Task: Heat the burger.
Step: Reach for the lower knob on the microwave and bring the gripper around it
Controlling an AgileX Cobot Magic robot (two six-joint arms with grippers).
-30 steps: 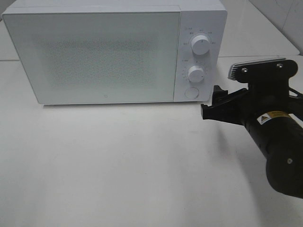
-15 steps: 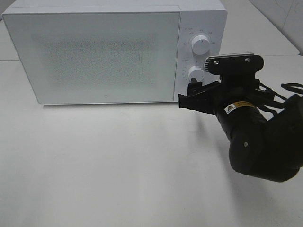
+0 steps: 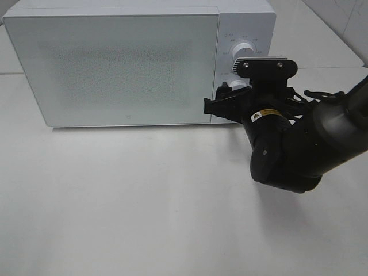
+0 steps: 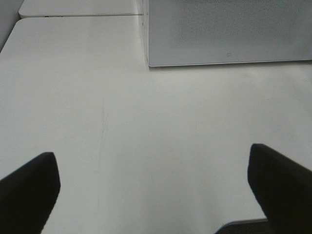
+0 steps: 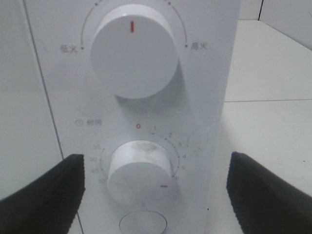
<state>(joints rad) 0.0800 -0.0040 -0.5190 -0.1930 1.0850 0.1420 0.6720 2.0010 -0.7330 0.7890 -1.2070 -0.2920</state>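
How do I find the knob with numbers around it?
Find the big white microwave; its control strip runs down the right side. Two round white knobs sit there, one above the other. Yours is the lower knob, ringed by numbers, above a round button; the upper knob has words beside it.

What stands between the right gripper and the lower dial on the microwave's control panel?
Nothing visible does. The right gripper hangs in front of the panel, its open jaws flanking the lower dial, with nothing between them. The microwave door is shut, and no burger shows in any view.
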